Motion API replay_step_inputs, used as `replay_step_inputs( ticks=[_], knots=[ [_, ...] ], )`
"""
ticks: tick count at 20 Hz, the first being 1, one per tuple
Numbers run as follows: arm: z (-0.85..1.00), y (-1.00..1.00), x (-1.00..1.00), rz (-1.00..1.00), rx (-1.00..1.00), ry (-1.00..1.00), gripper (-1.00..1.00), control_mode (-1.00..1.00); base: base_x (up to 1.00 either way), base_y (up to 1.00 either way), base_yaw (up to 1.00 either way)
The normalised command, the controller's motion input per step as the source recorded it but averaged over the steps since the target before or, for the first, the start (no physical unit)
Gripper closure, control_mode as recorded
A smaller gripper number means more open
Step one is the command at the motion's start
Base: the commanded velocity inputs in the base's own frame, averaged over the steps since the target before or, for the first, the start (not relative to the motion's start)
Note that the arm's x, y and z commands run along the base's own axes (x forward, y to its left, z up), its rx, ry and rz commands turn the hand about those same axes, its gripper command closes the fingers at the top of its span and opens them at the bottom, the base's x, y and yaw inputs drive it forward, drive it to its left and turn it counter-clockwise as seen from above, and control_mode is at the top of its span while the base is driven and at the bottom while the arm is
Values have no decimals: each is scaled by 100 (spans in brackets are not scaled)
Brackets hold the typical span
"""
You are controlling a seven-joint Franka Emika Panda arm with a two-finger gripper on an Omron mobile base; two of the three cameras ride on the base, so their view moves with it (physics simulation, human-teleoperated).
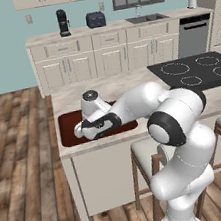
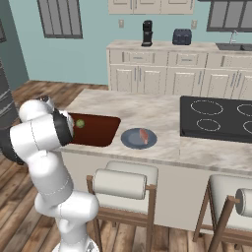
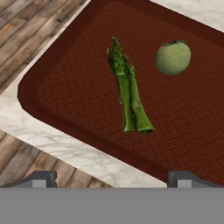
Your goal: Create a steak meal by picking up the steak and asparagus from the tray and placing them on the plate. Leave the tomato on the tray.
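Asparagus [image 3: 128, 92] lengthwise on tray [image 3: 78, 65], tips away

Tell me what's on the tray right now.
The asparagus and the tomato lie apart on the tray. In the base views the arm covers part of it, so that stretch stays unseen.

A dark-green asparagus bundle [image 3: 127, 92] is lying flat on the reddish-brown rectangular tray [image 3: 87, 131], the round yellowish-green tomato [image 3: 173, 57] at its two o'clock; the pinkish steak [image 2: 143, 136] is resting on the grey-blue plate [image 2: 130, 140].
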Motion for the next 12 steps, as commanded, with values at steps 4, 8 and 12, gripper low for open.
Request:
replay_step_inputs(
  ticks=[4, 8, 12],
  knots=[
    [-7, 0, 28, -2, 0, 0, -100, -100, 0, 0, 0],
    [-9, 0, 25, -2, 0, 0, -100, -100, 0, 0, 0],
    [-16, 0, 23, -2, 0, 0, -100, -100, 0, 0, 0]
  ],
)
